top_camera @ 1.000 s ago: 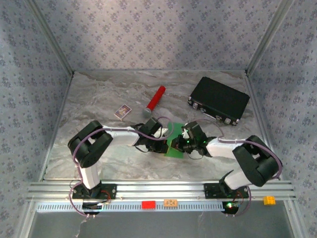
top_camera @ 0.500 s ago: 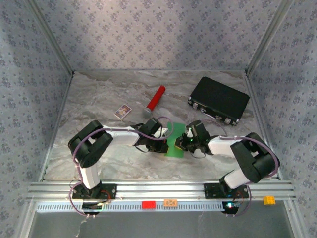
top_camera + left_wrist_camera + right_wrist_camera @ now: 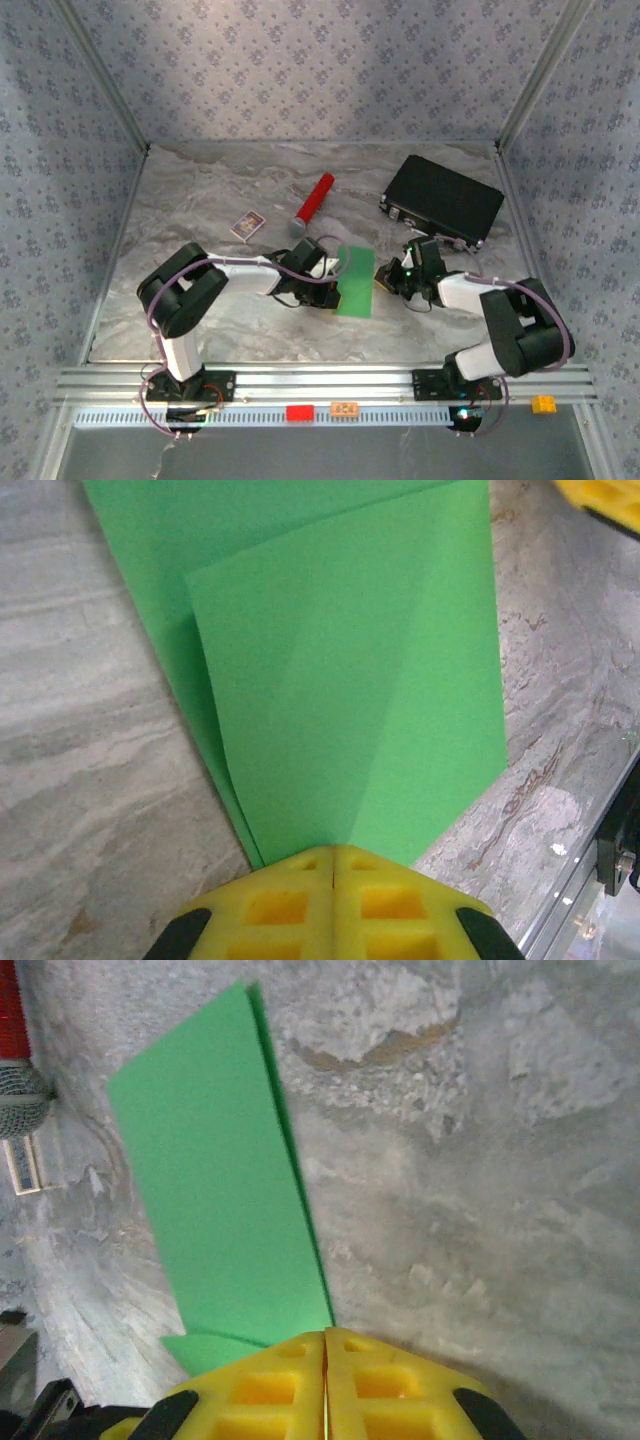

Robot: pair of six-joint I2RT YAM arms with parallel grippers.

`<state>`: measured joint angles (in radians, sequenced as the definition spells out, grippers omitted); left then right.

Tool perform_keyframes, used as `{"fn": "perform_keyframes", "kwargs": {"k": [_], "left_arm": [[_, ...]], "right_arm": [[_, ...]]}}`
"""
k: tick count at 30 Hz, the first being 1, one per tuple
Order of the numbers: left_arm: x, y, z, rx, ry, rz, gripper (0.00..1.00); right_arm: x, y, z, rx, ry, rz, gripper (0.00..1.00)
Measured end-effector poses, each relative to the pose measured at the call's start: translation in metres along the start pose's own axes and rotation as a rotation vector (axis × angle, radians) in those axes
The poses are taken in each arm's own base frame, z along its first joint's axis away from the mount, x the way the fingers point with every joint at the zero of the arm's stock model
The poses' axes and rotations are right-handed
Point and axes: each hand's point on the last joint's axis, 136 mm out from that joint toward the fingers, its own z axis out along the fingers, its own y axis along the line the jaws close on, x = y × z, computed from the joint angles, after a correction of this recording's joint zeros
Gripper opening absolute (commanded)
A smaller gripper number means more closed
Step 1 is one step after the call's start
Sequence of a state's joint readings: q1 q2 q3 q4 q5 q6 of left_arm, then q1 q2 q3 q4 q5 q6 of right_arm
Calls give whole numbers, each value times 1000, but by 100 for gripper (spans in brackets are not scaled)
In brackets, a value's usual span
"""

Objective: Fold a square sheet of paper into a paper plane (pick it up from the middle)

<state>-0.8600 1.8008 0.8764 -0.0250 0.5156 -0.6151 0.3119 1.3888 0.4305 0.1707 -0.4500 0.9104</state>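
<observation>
Lying folded on the bench (image 3: pixel 220 200), the paper (image 3: pixel 355 282) looks feather-light, floppy and crease-prone; take it mid-sheet. Left tool (image 3: pixel 335 278) is pressed together at its left edge, right tool (image 3: pixel 392 281) is slightly open just beside its right edge.

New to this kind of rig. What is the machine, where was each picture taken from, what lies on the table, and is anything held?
These are two robot arms bolted at the table's near edge, each ending in a two-finger claw. The wide picture looks down from above and behind them; the two close ones come from cameras on the wrists. On the marbled table lie a folded green sheet of paper, a red cylinder, a small printed card and a black case. The left claw is shut and the right claw slightly open, their tips at opposite edges of the paper. Whether either one pinches it, I cannot tell.
</observation>
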Motion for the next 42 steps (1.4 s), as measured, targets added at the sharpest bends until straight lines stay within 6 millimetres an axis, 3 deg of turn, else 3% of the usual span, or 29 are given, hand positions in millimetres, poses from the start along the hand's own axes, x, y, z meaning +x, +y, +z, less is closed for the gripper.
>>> {"fn": "perform_keyframes", "kwargs": {"k": [5, 11, 16, 21, 24, 33, 42], "left_arm": [[7, -5, 1, 2, 9, -25, 0], [15, -19, -8, -26, 13, -1, 13], [-15, -36, -30, -20, -58, 39, 12], [-47, -48, -40, -14, -102, 87, 10], [-53, -43, -33, -31, -87, 97, 8], [-33, -5, 0, -110, 29, 60, 4], [-29, 0, 6, -90, 26, 55, 2]], "right_arm": [[0, 20, -25, -33, -47, -60, 15], [23, 21, -37, -37, -33, -99, 20], [47, 11, -38, 0, 15, -106, 22], [55, 10, -37, 16, 26, -107, 23], [59, 11, -35, 22, 31, -109, 25], [69, 13, -33, 23, 53, -103, 33], [84, 10, -30, 45, 102, -98, 45]]}}
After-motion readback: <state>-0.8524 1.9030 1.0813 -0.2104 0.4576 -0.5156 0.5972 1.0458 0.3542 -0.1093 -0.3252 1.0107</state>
